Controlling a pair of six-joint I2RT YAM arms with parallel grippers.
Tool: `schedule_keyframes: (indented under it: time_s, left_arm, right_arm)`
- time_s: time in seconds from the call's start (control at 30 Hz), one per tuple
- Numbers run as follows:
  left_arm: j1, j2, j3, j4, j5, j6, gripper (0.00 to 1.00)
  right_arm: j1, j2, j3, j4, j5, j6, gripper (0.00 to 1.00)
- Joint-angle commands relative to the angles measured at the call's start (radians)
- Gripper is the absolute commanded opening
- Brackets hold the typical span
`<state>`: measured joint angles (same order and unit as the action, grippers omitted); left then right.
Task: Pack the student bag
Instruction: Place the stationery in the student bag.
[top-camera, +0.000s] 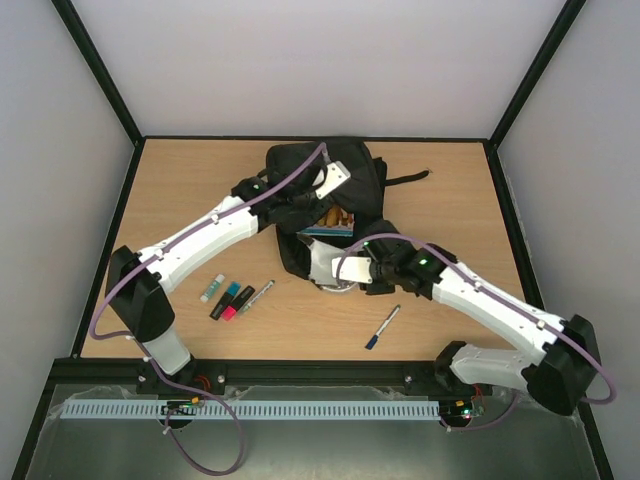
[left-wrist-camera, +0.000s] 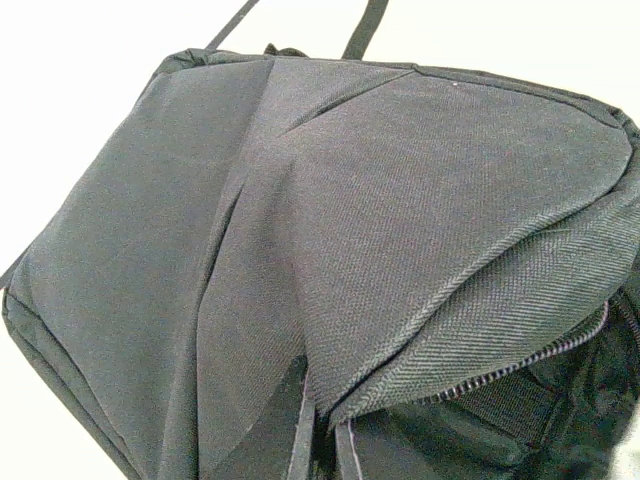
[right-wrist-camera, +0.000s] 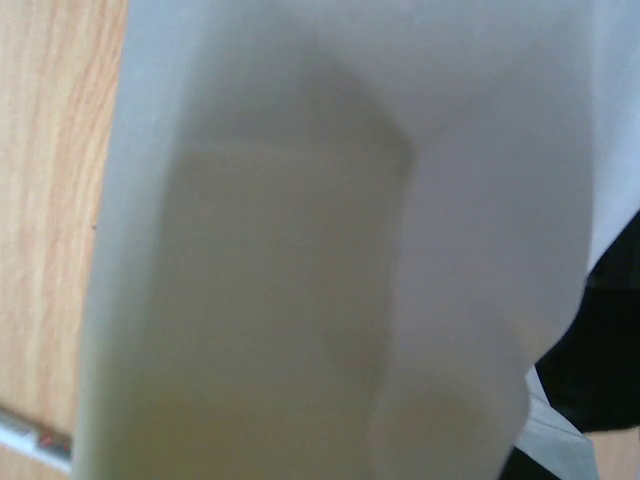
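Left pincer (top-camera: 312, 203) is closed tight, pressed down at the open mouth of the student bag (top-camera: 300, 160). Only its fingertips show in its own wrist view, so I cannot tell whether any fabric is nipped between them. That view is filled by the bag's black woven flap (left-wrist-camera: 300, 250), which is raised in a fold with an unzipped edge gaping beneath it.

The bag lies on the wooden surface (top-camera: 200, 190), towards the back and about midway across, with one strap (top-camera: 408, 180) trailing off to its right. Yellow-brown items (top-camera: 335, 215) show inside the opening.

At the bag's near edge, the right pincer (top-camera: 340, 270) is part-way closed on a white object (top-camera: 322, 262), whose far end touches the bag's front. This object is blurred in the right wrist view and covers nearly all of it (right-wrist-camera: 300, 250).

Near and to the left of the bag, three highlighters (top-camera: 228, 297) lie side by side, with a silver pen (top-camera: 260, 294) just beside them. A blue-capped pen (top-camera: 382, 327) lies near the bag's front right, apart from it.
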<state>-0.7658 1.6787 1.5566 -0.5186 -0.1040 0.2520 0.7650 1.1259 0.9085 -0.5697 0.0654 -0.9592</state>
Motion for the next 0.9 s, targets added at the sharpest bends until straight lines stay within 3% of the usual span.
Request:
schedule_keyframes:
  time_s: [0.0, 0.43, 0.87]
  left_arm:
    - [0.016, -0.037, 0.099, 0.061, 0.085, -0.03, 0.02]
    - [0.023, -0.065, 0.132, 0.027, 0.11, -0.023, 0.02]
    - [0.031, -0.127, 0.067, 0.046, 0.16, -0.005, 0.03]
  right_arm:
    - [0.061, 0.084, 0.049, 0.176, 0.145, -0.045, 0.26]
    - [0.058, 0.389, 0.148, 0.488, 0.255, -0.168, 0.23]
    - [-0.099, 0.594, 0.275, 0.666, 0.245, -0.231, 0.24]
